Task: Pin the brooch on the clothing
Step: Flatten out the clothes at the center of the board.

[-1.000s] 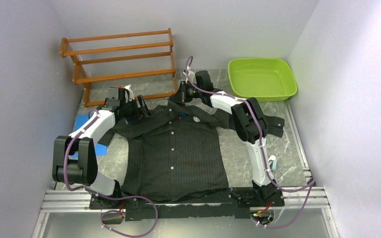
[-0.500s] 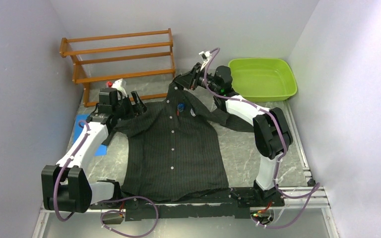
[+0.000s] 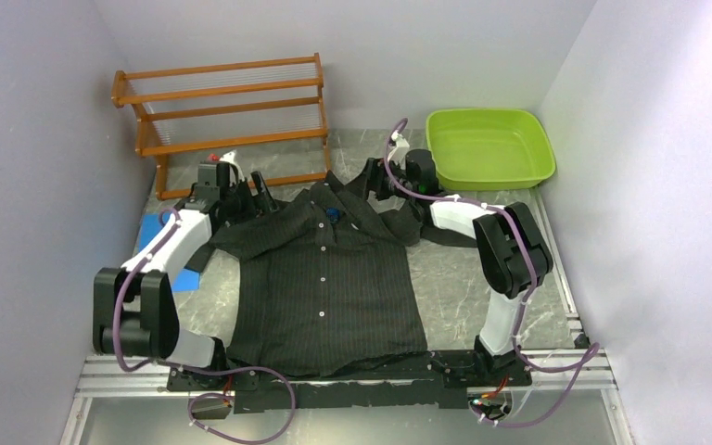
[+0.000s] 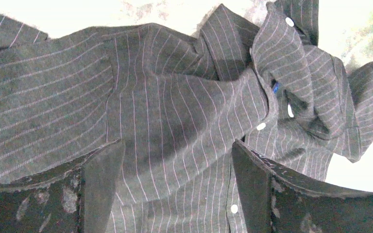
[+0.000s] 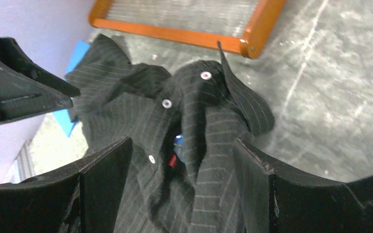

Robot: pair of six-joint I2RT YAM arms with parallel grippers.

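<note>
1. Two arms reach over a black pinstriped shirt [image 3: 324,278] in the overhead view. It lies face up on the marble table [image 3: 454,287], buttoned, with its collar at the far end. The right gripper [image 3: 371,178] held the collar lifted half a second ago. Its jaws now stand apart and the collar has dropped back in a crumpled fold. The fold covers most of the white neck label that showed earlier. The left gripper [image 3: 250,193] hovers wide open beside the shirt's left shoulder, much as before. A small blue item [image 3: 332,216], probably the brooch, sits near the collar. A wooden rack [image 3: 222,102] and a green basin [image 3: 491,148] stand at the far end.

2. Left wrist view: the left gripper [image 4: 177,145] is spread wide above the shoulder fabric and holds nothing. The blue item [image 4: 275,87] peeks from a collar fold.

3. Right wrist view: the right gripper [image 5: 182,143] is open and empty above the bunched collar. The blue item [image 5: 178,141] lies between folds with a small red speck [image 5: 172,161] beside it. Whether it is pinned through the cloth cannot be seen.

With the collar let go, the pinning looks either finished or in need of a fresh grasp.
</note>
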